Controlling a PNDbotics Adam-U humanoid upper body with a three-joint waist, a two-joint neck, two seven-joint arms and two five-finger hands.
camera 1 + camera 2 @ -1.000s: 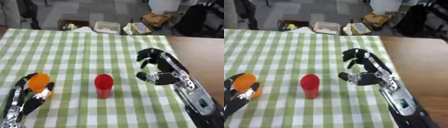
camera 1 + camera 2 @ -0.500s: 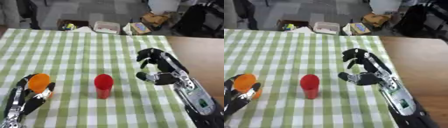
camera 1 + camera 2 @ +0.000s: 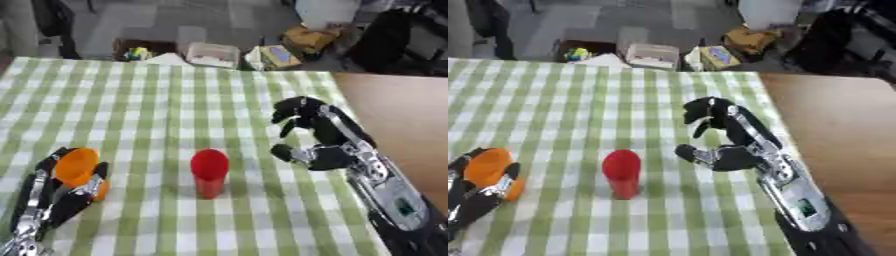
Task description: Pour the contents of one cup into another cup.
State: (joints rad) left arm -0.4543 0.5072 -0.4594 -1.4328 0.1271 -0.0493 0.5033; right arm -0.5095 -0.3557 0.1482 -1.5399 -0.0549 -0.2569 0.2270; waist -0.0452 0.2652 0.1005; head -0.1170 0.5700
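A red cup [image 3: 209,171] stood upright near the middle of the green-and-white checked tablecloth [image 3: 157,100], with its mouth facing up. To its right, close but not touching, the right hand [image 3: 319,142] hovered with the palm turned toward the cup; its fingers [image 3: 293,107] arched forward and the thumb [image 3: 284,151] pointed at the cup, with a wide gap between them and nothing held.

Well to the left of the red cup, near the lower left corner, the left hand [image 3: 61,192] held an orange cup [image 3: 79,170]. Dark fingers curled up both sides of it, and the cup leaned with its open mouth tilted up and toward the left. What lay inside either cup could not be made out.

The two cups sat well apart, roughly level with each other across the cloth. Bare brown tabletop [image 3: 842,130] showed past the cloth's right edge, and a few boxes and bags [image 3: 210,52] lay on the floor beyond the far edge
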